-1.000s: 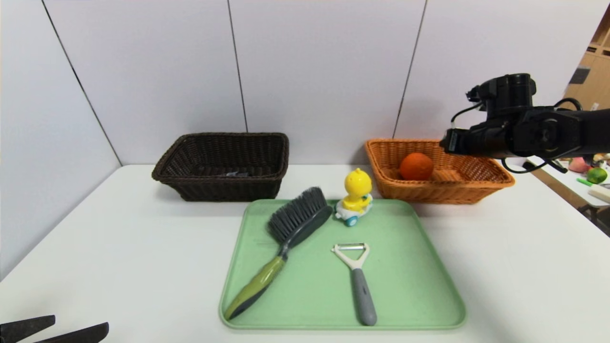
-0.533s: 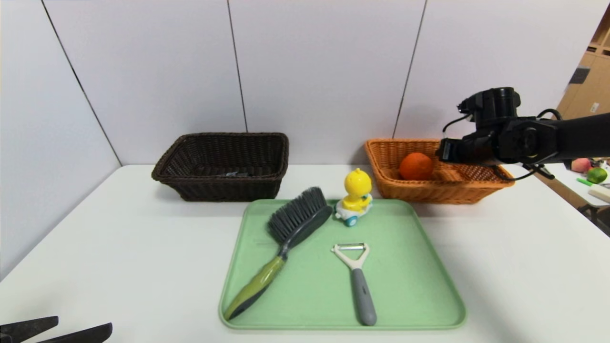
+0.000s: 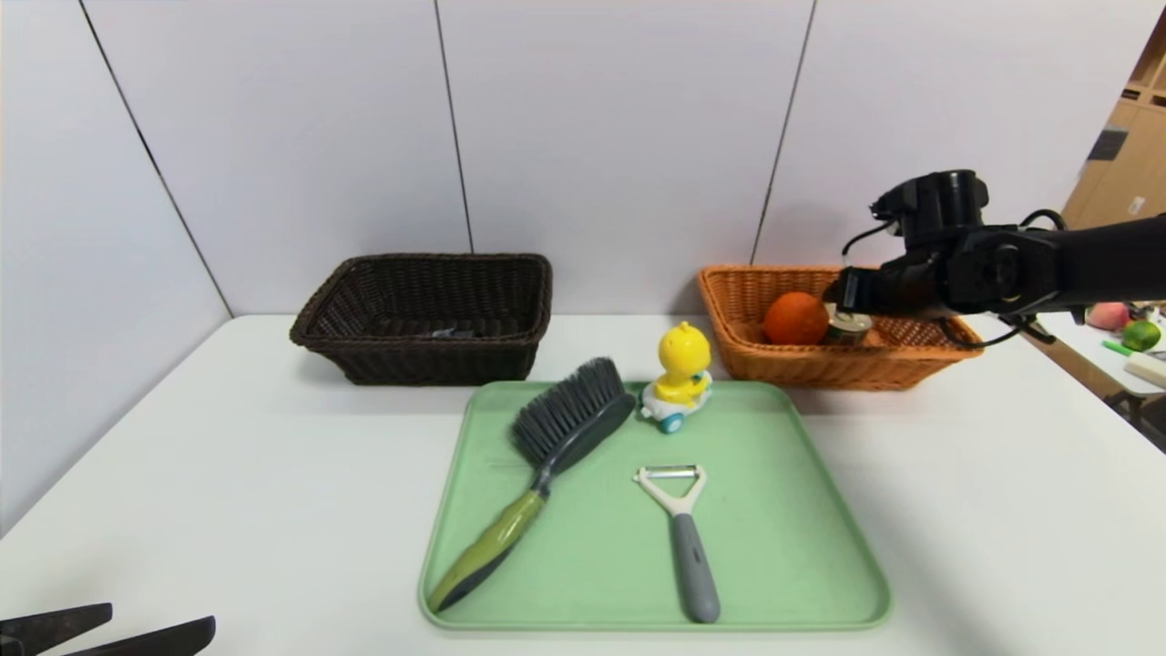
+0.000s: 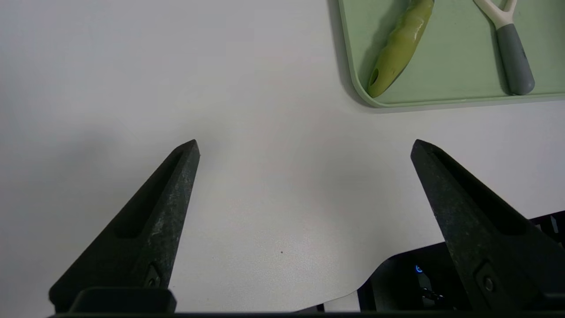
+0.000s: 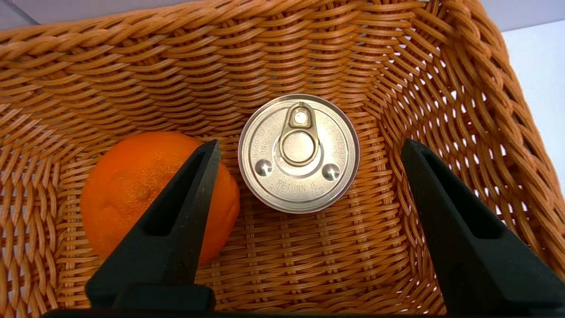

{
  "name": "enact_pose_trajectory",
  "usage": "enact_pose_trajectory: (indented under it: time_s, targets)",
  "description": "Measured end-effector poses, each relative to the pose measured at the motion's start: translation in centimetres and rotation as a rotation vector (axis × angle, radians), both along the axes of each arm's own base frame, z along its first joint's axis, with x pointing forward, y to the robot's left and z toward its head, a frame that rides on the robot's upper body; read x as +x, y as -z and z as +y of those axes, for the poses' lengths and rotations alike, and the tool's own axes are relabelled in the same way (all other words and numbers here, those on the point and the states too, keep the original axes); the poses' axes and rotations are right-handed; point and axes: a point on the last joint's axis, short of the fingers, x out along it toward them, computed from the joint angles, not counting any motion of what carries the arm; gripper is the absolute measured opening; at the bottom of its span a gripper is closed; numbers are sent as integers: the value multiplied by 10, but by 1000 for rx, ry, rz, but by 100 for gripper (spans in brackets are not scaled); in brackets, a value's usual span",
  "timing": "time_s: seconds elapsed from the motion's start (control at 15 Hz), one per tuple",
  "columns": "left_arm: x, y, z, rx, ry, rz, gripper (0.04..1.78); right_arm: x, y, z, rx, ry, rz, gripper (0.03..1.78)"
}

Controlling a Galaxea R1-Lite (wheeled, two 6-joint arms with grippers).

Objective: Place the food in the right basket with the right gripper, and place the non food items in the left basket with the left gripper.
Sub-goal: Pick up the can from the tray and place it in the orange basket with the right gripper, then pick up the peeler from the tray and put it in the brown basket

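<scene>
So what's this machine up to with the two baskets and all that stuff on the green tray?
It is sorting. The right claw hangs open over the light orange basket, where a tin can sits upright beside an orange. The brush, duck toy and peeler lie on the green tray, not yet moved to the dark brown basket. The left claw waits open above the table's near-left corner.

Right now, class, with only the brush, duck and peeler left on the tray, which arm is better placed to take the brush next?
The left. The left gripper hangs open over bare table left of the tray, on the brush handle's side; the right gripper is over the orange basket.
</scene>
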Motion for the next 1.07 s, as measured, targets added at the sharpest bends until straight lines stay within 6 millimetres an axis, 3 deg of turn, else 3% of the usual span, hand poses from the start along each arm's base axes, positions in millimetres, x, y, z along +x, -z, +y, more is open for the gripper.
enact_pose_trajectory:
  time_s: [0.27, 0.67, 0.93, 1.07]
  targets:
    - [5, -20, -1, -18, 1, -54, 169, -20, -35, -1, -25, 1, -47, 154]
    - [55, -92, -21, -37, 38, -94, 169, -110, -107, -2, -125, -118, 88, 163]
    - [102, -130, -64, -12, 124, -16, 169, -184, -122, 13, -19, -273, 314, 166]
    - [126, -141, -98, -6, 141, 31, 169, -204, -121, 16, 16, -264, 370, 167]
